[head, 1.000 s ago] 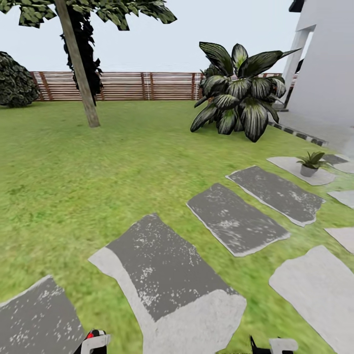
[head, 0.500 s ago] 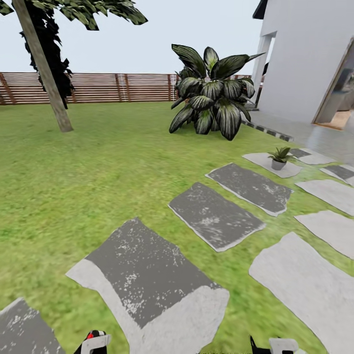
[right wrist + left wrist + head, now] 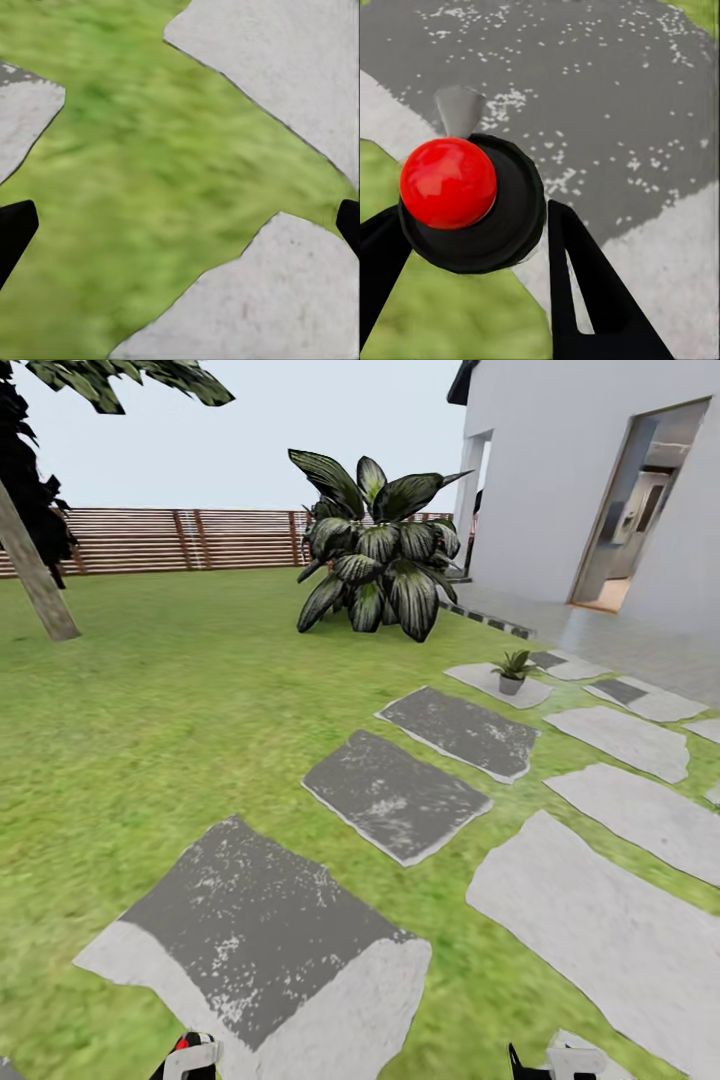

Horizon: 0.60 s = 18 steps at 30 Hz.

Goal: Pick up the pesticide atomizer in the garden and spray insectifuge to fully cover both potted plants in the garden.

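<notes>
Head view: 1 potted plant (image 3: 514, 670) stands on a pale stepping stone (image 3: 497, 683) ahead and to my right, well apart from both arms. It is a small green rosette in a grey pot, upright. I see the pesticide atomizer in my left gripper, but no second small pot, so I cannot say where that lies. No whitish speckling is readable on the leaves at this range.

Relation that matters: the pot sits forward-right along the run of stones, so the right gripper (image 3: 560, 1060) is the nearer one. The left gripper (image 3: 195, 1057) sits low at the frame's lower edge too.

Left wrist view: the left gripper (image 3: 472, 285) has its dark fingers (image 3: 585, 285) spread to either side of a black disc carrying a red ball (image 3: 448, 182). That part is the pesticide atomizer, held in the gripper. Beneath lies a dark speckled stone with a pale border.

Right wrist view: the right gripper (image 3: 180, 225) is released, its 2 black fingertips (image 3: 15, 229) far apart with only grass and pale stone between them.

Ground: lawn (image 3: 160, 690) with grey stepping stones, a large striped leafy bush (image 3: 375, 560) behind, a slatted wooden fence (image 3: 150, 540), a tree trunk at left, a white house (image 3: 560, 460) with an open doorway at right.

My judgement: this is transit; the bottle is already in my left gripper.
</notes>
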Tool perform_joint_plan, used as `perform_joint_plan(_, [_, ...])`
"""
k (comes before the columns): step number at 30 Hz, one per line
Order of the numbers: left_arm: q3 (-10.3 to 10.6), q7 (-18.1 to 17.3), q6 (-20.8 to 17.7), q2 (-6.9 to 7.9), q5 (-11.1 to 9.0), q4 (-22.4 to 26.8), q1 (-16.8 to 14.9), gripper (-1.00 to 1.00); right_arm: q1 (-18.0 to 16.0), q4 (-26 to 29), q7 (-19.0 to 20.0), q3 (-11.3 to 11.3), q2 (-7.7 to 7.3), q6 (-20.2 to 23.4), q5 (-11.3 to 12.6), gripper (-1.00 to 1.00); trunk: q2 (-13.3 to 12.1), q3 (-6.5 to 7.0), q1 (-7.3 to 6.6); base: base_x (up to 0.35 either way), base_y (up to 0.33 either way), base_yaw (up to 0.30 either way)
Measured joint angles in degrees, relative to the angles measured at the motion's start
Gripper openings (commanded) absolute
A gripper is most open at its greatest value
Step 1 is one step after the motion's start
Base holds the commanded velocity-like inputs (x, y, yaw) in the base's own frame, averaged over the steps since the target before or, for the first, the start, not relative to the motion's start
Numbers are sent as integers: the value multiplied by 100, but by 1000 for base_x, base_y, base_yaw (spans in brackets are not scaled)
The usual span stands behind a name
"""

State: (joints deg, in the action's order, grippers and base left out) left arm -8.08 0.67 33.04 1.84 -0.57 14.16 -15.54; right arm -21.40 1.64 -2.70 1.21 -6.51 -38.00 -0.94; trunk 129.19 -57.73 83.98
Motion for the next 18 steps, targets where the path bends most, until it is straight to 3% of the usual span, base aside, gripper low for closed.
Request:
perform_joint_plan(11, [-5,5,0,0,1,1,0,-100,0,0,0,-4,1,0,1,100,0,0,-1,278,-129,-300])
perform_joint_plan(18, [-2,5,0,0,-1,1,0,-100,0,1,1,-6,2,1,0,100,0,0,-2,329,-25,-300])
